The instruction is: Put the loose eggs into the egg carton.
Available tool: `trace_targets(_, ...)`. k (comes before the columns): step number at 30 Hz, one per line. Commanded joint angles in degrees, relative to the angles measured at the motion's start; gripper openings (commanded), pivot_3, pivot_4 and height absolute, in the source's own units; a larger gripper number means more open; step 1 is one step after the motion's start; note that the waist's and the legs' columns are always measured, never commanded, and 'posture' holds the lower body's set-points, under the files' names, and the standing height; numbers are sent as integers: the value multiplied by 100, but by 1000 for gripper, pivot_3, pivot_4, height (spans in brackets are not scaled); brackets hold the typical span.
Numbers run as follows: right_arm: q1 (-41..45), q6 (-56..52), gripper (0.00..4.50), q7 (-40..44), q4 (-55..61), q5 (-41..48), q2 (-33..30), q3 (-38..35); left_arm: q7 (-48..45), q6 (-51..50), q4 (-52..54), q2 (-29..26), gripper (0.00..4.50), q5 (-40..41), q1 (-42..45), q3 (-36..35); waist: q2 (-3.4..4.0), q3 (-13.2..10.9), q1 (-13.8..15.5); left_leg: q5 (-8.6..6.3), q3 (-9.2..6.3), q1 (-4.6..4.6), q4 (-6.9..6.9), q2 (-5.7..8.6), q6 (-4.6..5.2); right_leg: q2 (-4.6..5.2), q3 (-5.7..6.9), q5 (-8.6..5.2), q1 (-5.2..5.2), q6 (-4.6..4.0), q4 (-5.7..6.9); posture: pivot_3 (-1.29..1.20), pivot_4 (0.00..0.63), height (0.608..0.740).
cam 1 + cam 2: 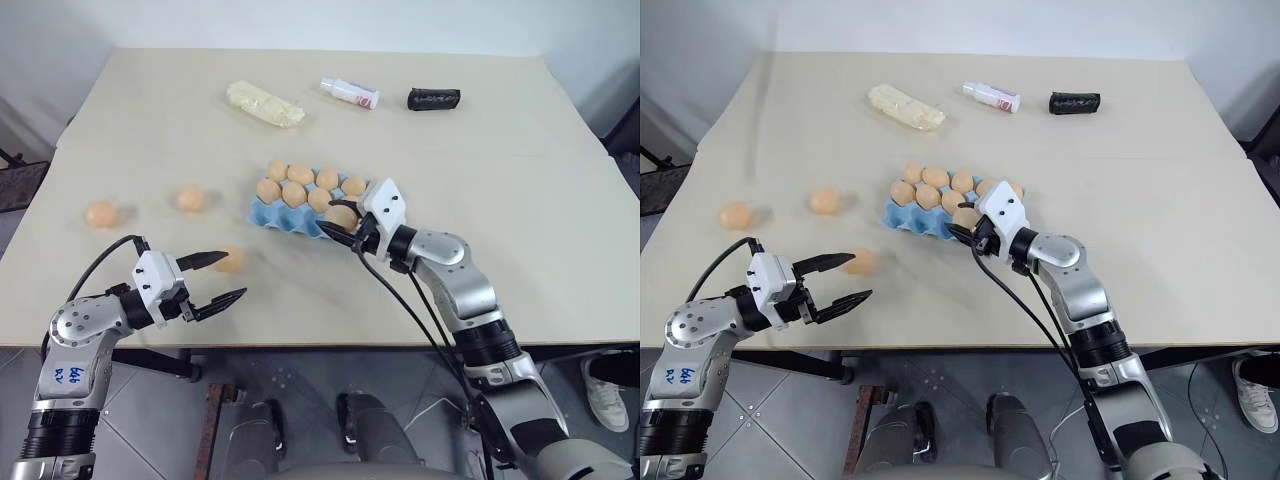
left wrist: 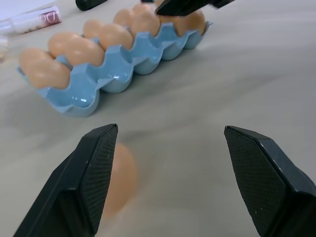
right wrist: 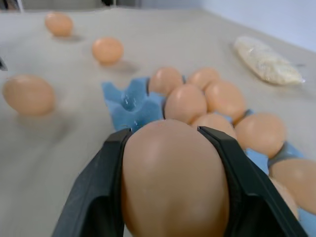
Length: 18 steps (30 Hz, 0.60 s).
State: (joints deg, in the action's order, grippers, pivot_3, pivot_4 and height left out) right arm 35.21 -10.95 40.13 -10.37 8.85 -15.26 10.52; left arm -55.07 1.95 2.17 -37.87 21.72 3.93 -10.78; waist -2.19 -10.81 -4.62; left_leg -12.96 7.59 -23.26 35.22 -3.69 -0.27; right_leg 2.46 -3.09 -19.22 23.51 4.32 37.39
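Clamped in the right gripper, an egg is held just above the egg carton near edge — its empty near-row cups directly beneath — while the left gripper is seen partly open beside a loose egg.

The near row of the egg carton shows empty cups toward its left end; eggs fill the rows behind; 3 loose eggs lie well apart left of it on bare table; a pale bundle, a bottle and a black pouch line the far edge.

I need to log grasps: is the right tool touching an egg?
Touching: in the right wrist view both fingers of the right tool press against the egg.
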Motion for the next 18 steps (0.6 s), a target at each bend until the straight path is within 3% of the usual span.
trace_targets(1,116,401,2128,28,-361,-90,23,-74,140,-11,378,-9,3671,78,-111,-172,0,0,-11,-1,1,-1,-1,-1,1,-1,0,0,0,0,-2,0,150,740)
trace_targets(8,-163,425,4477,448,343,331,-103,-237,327,-111,635,-37,3671,107,-381,-337,1,0,-49,1,2,2,-4,-10,-4,-12,-2,0,4,0,5,0,150,740)
trace_targets(18,-1758,551,4477,1988,1834,1479,-1296,-877,1028,-456,425,110,3671,200,-1054,-1070,0,0,-13,-18,-3,3,-6,-6,-17,-4,1,0,-7,0,-11,0,150,740)
